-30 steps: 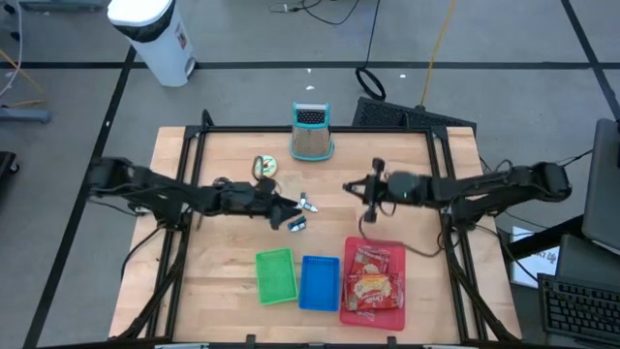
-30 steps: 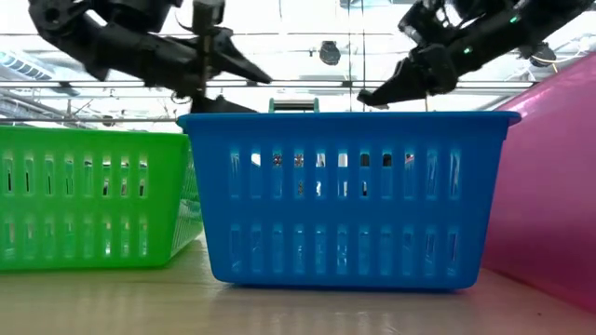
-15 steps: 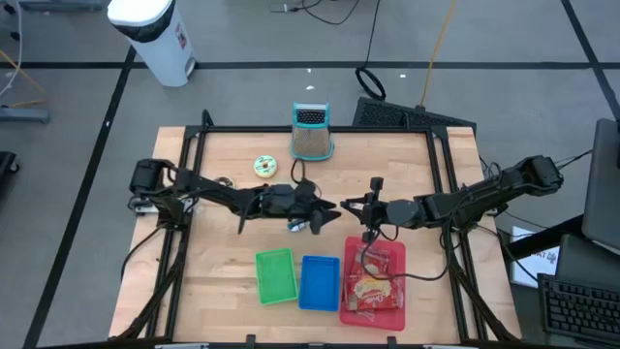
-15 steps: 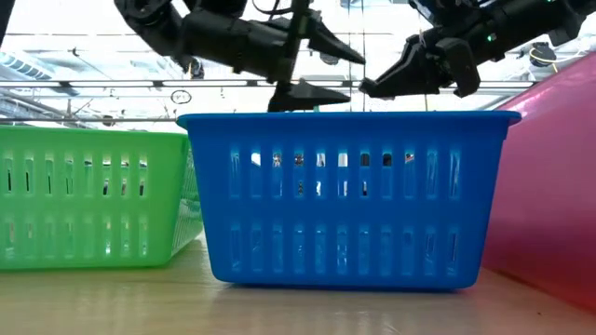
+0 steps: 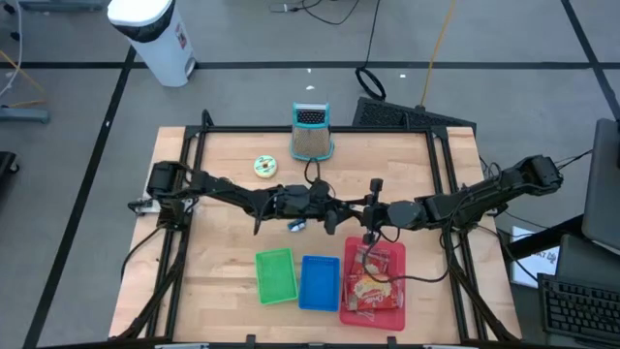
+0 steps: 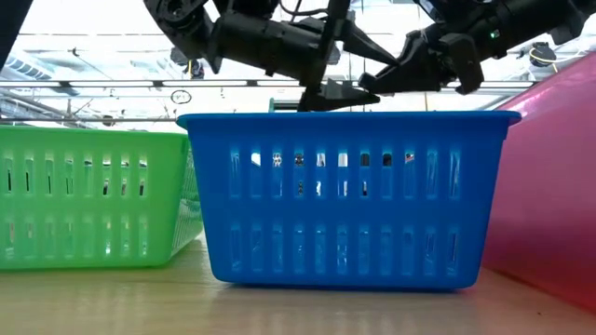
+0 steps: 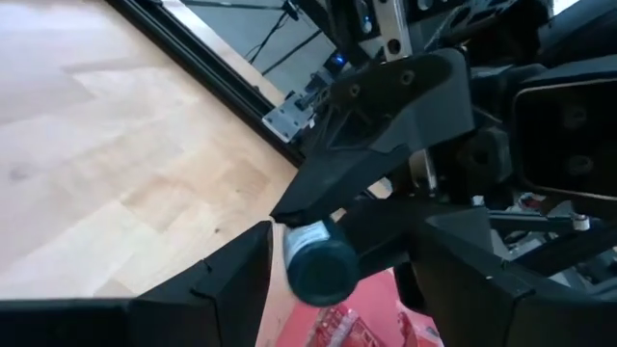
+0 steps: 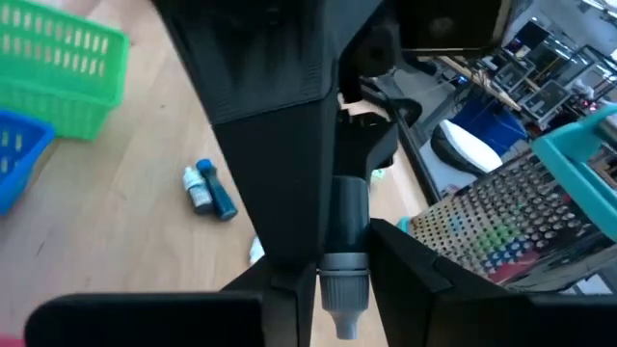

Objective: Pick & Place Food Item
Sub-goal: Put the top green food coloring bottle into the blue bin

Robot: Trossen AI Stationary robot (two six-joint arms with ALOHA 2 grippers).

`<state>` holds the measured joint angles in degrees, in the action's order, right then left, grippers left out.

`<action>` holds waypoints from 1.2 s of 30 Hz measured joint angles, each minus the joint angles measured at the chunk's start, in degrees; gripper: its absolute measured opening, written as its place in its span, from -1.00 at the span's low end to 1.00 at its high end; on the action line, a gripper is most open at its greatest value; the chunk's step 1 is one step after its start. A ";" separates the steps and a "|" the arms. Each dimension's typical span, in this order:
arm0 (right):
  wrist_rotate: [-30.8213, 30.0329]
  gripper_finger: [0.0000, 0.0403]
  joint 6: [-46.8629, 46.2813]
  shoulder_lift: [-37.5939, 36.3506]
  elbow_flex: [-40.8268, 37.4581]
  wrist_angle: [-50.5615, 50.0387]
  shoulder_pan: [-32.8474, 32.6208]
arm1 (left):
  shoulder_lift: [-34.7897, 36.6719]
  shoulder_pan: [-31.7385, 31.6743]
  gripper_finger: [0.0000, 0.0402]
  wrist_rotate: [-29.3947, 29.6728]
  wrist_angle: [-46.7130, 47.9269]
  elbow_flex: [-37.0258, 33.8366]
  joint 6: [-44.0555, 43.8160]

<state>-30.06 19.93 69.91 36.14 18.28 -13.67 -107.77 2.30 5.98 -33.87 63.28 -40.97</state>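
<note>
From the left edge of the table in the high view, the left arm stretches low and nearly straight to the frame's centre. There the left gripper [image 5: 337, 206] meets the right gripper [image 5: 358, 208] tip to tip. The right arm reaches in from the right edge, elbow raised.

The left wrist view shows the left fingers [image 7: 227, 280] spread, with a small bottle [image 7: 318, 265] between them, dark base towards the camera. The right wrist view shows the right fingers [image 8: 424, 265] pinching that bottle. This view also shows two more little bottles [image 8: 210, 190] lying together on the wood.

The low view puts both grippers above the blue basket [image 6: 345, 195], between the green basket [image 6: 88, 195] and red basket [image 6: 549, 177]. Printing on the packets [image 5: 373, 281] in the red basket is unreadable.
</note>
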 joint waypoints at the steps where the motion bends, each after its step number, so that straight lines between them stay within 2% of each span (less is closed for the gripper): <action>1: 0.02 -0.65 0.34 0.06 0.00 -0.11 -0.04 | -0.48 0.06 0.20 -0.07 0.04 0.45 0.00; 15: -0.48 -0.66 0.40 -0.07 -0.07 -1.09 0.01 | -1.28 -0.97 0.18 -0.45 0.73 1.88 -0.17; 24: -1.23 -0.65 0.97 -0.09 -0.05 -1.35 -0.28 | -1.26 -1.81 -0.24 0.02 0.71 1.88 -3.06; 31: -1.08 -0.61 0.41 -0.05 0.02 -1.44 -0.26 | -1.26 -2.33 -0.42 0.25 0.85 1.88 -3.02; 36: -1.61 -0.52 -2.80 -0.05 0.10 -1.92 -0.93 | -1.02 -2.40 -0.57 1.01 1.14 1.88 1.01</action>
<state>-31.67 17.13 69.87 36.24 16.37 -14.60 -108.79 -0.10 6.99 -32.73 65.17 -39.97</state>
